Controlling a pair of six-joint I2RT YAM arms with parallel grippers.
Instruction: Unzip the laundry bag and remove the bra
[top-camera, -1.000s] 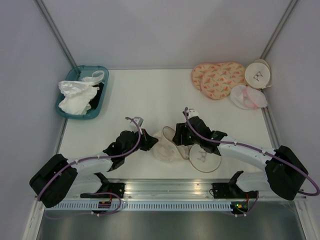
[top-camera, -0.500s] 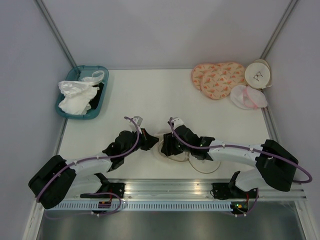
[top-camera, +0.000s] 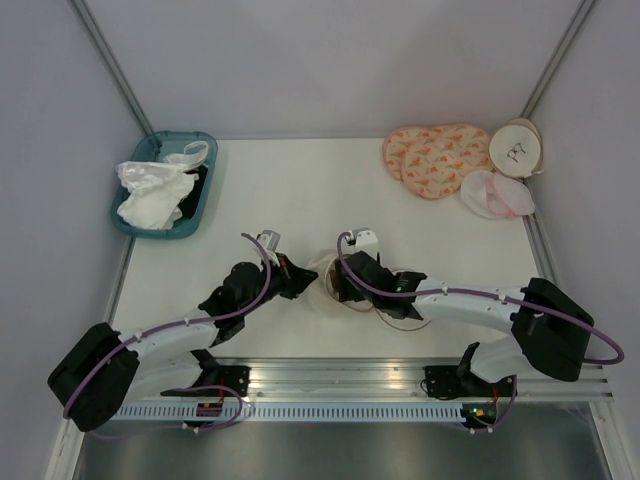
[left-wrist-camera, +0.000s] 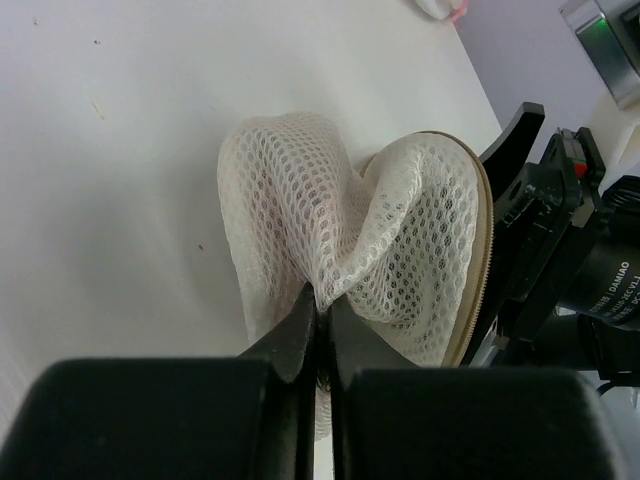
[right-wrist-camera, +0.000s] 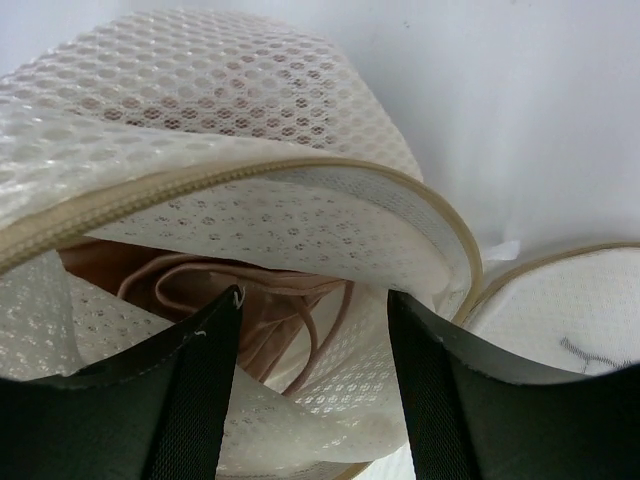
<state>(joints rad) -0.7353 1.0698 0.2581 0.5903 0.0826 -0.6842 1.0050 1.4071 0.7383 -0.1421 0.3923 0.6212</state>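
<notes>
Mesh laundry bag (left-wrist-camera: 330, 230) is unzipped; your left end effector (left-wrist-camera: 320, 310) pinches its wall, right end effector (right-wrist-camera: 312, 310) spread at the mouth. Reach in, clamp the bra (right-wrist-camera: 230, 300).

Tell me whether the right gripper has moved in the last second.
Yes. The right gripper has shifted left, away from the peach patterned pad and closer to the left gripper, to the laundry bag mouth.
</notes>
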